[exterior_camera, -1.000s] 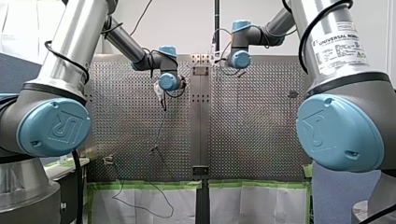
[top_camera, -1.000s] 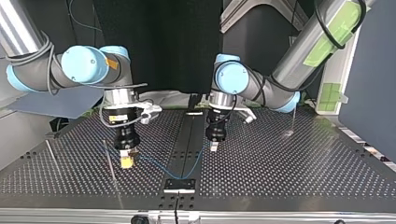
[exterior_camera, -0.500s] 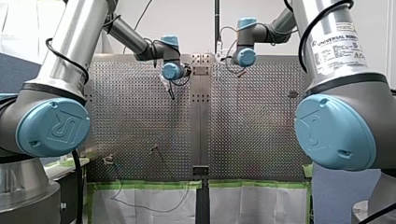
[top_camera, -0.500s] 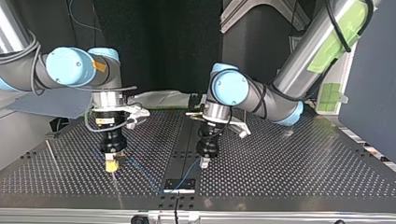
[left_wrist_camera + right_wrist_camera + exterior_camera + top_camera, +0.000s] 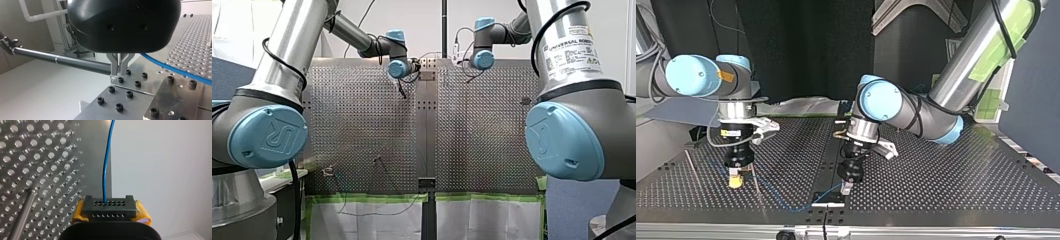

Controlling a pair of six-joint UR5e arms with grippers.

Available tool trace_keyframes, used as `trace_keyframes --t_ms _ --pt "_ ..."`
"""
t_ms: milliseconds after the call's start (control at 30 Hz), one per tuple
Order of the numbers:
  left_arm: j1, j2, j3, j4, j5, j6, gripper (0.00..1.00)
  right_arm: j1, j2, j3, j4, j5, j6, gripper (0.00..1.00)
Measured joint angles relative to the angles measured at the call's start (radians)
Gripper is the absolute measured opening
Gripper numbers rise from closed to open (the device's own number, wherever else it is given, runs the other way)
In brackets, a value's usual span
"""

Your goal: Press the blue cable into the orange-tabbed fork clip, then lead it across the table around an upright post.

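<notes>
My left gripper (image 5: 119, 68) and right gripper (image 5: 736, 181) both pinch the blue cable (image 5: 107, 170); I'd keep its slack inside the table's (image 5: 961, 175) far edge.

The blue cable (image 5: 107, 167) vanishes behind a dark block (image 5: 109, 206) ahead of my right gripper (image 5: 110, 213); my left gripper's (image 5: 119, 72) body hides another stretch.

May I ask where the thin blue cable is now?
In the top view's left half, the thin blue cable sags between my right gripper and my left gripper.
</notes>
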Motion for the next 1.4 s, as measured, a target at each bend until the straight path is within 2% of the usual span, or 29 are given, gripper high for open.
trace_keyframes --t_ms 333,567,767,867,1100,1400 --pt "-0.009 -0.002 0.001 -0.029 0.015 -0.005 0.00 -0.029 -0.001 0.001 0.009 0.000 0.003 0.01" --pt "-0.020 -0.009 0.001 -0.031 0.032 -0.010 0.00 -0.078 -0.001 0.001 0.037 0.000 0.004 0.01" --pt "-0.043 -0.053 0.018 -0.031 0.054 -0.022 0.00 -0.125 -0.001 0.001 0.047 0.000 0.004 0.01" --pt "-0.053 -0.075 0.034 -0.030 0.056 -0.031 0.00 -0.138 0.000 0.001 0.048 0.000 0.004 0.01" --pt "-0.067 -0.104 0.084 -0.031 0.056 -0.058 0.00 -0.159 0.004 0.002 0.048 0.000 0.001 0.01" --pt "-0.069 -0.166 0.096 -0.030 0.060 -0.065 0.00 -0.167 0.031 0.004 0.047 0.001 -0.003 0.01"
